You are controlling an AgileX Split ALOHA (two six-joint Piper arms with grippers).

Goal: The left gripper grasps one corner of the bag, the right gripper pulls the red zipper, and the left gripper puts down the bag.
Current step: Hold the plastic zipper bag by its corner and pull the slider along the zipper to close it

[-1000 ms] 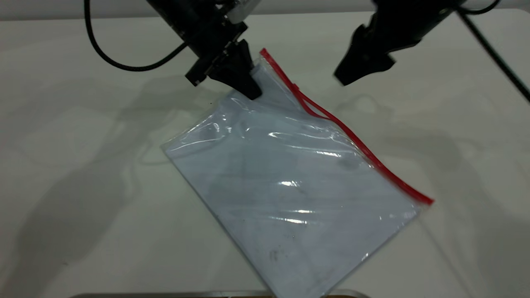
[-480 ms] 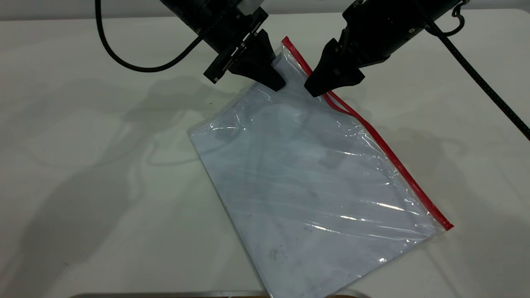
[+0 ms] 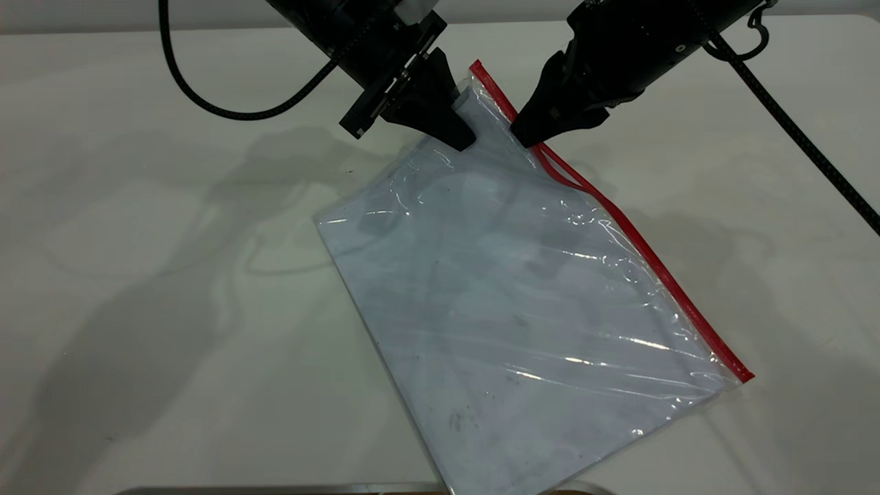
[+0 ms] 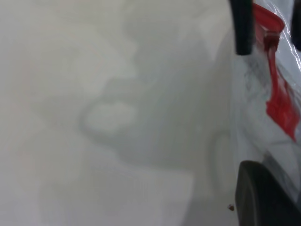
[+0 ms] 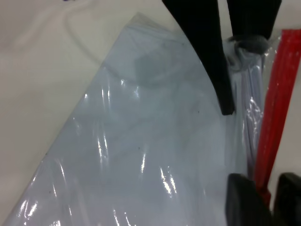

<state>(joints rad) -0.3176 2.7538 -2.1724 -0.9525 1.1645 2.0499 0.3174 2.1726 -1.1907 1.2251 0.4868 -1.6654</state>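
Note:
The bag (image 3: 522, 302) is a clear whitish-blue pouch with its upper corner lifted and the rest lying on the white table. My left gripper (image 3: 462, 137) is shut on that upper corner. One of its fingers (image 4: 263, 197) shows in the left wrist view against the plastic. The red zipper (image 3: 639, 240) runs along the bag's right edge. My right gripper (image 3: 524, 137) is at the zipper's upper end, next to the left gripper. In the right wrist view its jaws (image 5: 266, 195) stand either side of the red zipper (image 5: 275, 113) and are closing on it.
A black cable (image 3: 206, 103) loops from the left arm over the table. Another cable (image 3: 797, 130) trails from the right arm at the right. A metal edge (image 3: 344, 489) lies along the table's front.
The left gripper carried the bag corner right and slightly up. The right gripper came down and left onto the zipper's upper end and began to close on it. Little has moved in the last half second.

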